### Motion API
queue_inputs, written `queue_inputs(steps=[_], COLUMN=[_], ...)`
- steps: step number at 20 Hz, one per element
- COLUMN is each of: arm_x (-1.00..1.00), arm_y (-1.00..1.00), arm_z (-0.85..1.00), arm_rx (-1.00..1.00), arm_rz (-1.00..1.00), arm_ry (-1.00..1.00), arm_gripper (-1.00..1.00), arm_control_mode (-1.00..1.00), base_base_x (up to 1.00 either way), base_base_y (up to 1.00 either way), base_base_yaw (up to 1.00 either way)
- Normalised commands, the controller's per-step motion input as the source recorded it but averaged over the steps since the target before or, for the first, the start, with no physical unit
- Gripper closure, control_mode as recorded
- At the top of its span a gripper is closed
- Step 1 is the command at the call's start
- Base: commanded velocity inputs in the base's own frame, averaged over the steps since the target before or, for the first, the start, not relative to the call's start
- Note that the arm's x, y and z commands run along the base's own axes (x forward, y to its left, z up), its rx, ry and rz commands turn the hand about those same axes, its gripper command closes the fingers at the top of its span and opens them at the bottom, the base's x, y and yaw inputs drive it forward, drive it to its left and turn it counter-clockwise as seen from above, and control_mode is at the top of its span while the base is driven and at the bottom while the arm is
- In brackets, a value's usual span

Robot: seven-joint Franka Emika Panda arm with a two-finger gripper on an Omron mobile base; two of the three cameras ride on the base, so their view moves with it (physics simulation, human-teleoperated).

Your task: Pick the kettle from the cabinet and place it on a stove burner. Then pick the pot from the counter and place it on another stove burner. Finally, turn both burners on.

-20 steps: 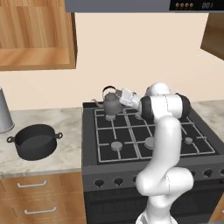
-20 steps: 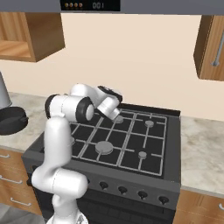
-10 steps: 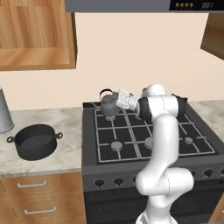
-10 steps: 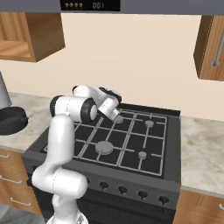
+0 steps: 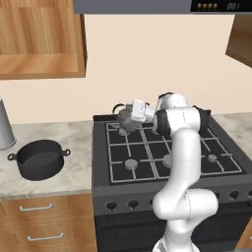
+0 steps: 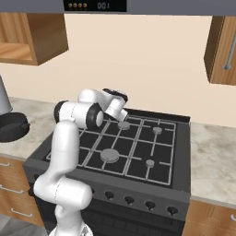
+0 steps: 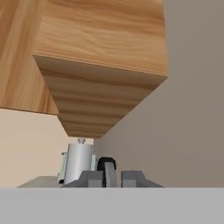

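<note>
The small squat grey metal kettle (image 5: 127,120) hangs at the tip of the claw (image 5: 134,112), over the back-left corner of the black gas stove (image 5: 197,147). The claw looks pinched on its thin black handle, though the contact is partly hidden. The burner lies directly beneath, so lowering is straight down.

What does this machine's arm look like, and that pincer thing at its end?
The arm is glossy white, built of thick rounded tube segments joined by dark bands, swelling into a bulbous base. No cables show. The pincer ends in two small dark grey blocky fingers on a boxy white hand.
</note>
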Motion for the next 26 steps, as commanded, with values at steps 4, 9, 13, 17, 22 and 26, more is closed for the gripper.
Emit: queue_inputs(steps=[4, 9, 13, 17, 22, 26], arm_x=[0.03, 0.02, 0.09, 0.18, 0.18, 0.14], arm_y=[0.09, 0.17, 0.25, 0.24, 0.19, 0.1], arm_z=[-0.12, -0.05, -0.12, -0.13, -0.03, 0.0], arm_rx=[-0.02, 0.0, 0.0, 0.0, 0.0, 0.0], arm_rz=[0.0, 0.0, 0.0, 0.0, 0.0, 0.0], arm_ry=[-0.07, -0.06, -0.02, -0.01, -0.01, 0.0], arm_gripper=[1.0, 1.0, 1.0, 1.0, 1.0, 1.0], arm_control_mode=[-1.0, -1.0, -1.0, -1.0, -1.0, -1.0], base_base_x=[0.0, 0.0, 0.0, 0.0, 0.0, 0.0], base_base_y=[0.0, 0.0, 0.0, 0.0, 0.0, 0.0], base_base_yaw=[0.0, 0.0, 0.0, 0.0, 0.0, 0.0])
